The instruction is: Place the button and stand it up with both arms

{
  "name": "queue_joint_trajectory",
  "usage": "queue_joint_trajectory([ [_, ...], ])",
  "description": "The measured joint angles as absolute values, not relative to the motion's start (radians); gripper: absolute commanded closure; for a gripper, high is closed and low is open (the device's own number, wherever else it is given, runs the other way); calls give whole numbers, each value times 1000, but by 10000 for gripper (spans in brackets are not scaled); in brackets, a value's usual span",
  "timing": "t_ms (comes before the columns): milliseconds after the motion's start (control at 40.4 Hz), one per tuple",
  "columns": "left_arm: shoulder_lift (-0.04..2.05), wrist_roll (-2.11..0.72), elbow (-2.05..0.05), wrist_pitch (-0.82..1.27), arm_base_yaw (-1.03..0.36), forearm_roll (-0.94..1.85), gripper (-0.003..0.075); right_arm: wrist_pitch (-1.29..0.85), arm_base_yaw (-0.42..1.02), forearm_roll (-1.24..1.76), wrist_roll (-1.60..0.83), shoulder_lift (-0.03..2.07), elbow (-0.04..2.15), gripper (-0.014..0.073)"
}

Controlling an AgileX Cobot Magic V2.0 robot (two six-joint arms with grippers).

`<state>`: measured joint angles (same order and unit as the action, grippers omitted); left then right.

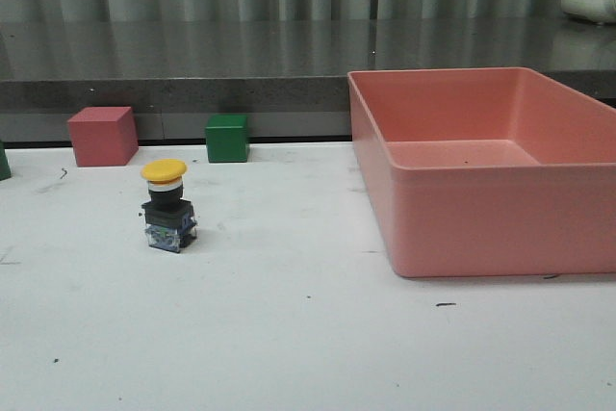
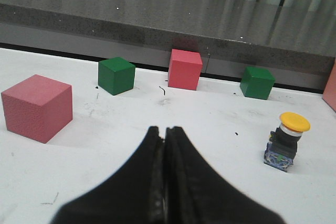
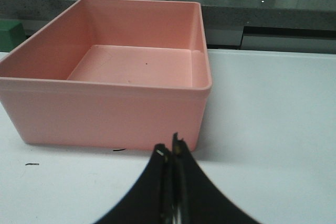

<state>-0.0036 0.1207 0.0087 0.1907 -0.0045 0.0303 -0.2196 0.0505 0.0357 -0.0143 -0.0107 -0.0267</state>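
The button (image 1: pixel 168 205) stands upright on the white table, yellow cap on top, black collar and blocky base below. It also shows in the left wrist view (image 2: pixel 286 141), well off to the side of my left gripper (image 2: pixel 164 129). That gripper is shut and empty, over bare table. My right gripper (image 3: pixel 170 146) is shut and empty, just in front of the pink bin's near corner. Neither arm shows in the front view.
A large empty pink bin (image 1: pixel 462 228) fills the right side of the table (image 3: pixel 105 111). A red cube (image 1: pixel 102 136) and a green cube (image 1: pixel 227 138) sit at the back left. The left wrist view shows another pink cube (image 2: pixel 37 107) and more cubes (image 2: pixel 116 75).
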Motion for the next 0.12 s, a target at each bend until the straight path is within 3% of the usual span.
queue_joint_trajectory([
  [124,-4,121,9,191,-5,30,740,-220,51,36,-14,-11,-27,662],
])
